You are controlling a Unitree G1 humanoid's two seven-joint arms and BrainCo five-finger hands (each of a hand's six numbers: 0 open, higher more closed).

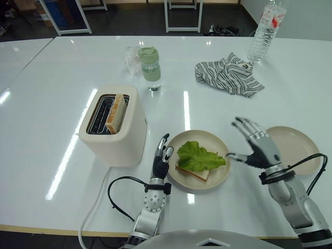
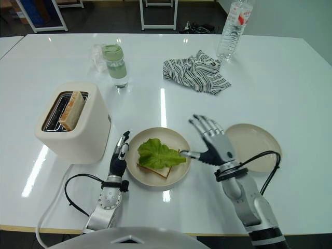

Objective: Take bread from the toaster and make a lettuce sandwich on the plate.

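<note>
A cream toaster (image 1: 115, 129) stands at the left with one bread slice (image 1: 116, 113) sticking up from its right slot. To its right a cream plate (image 1: 218, 178) holds a slice of bread (image 1: 196, 173) topped with a green lettuce leaf (image 1: 199, 157). My left hand (image 1: 161, 162) is held open edge-on above the table between toaster and plate, fingers straight and pointing away from me. Hovering just right of the plate, my right hand (image 1: 258, 146) is open with fingers spread, holding nothing.
A second cream plate (image 1: 296, 145), bare, lies right of my right hand. At the back stand a green-lidded bottle (image 1: 150, 66), a striped cloth (image 1: 228, 75) and a clear water bottle (image 1: 264, 31). The toaster's white cord (image 1: 92, 212) runs to the table's front edge.
</note>
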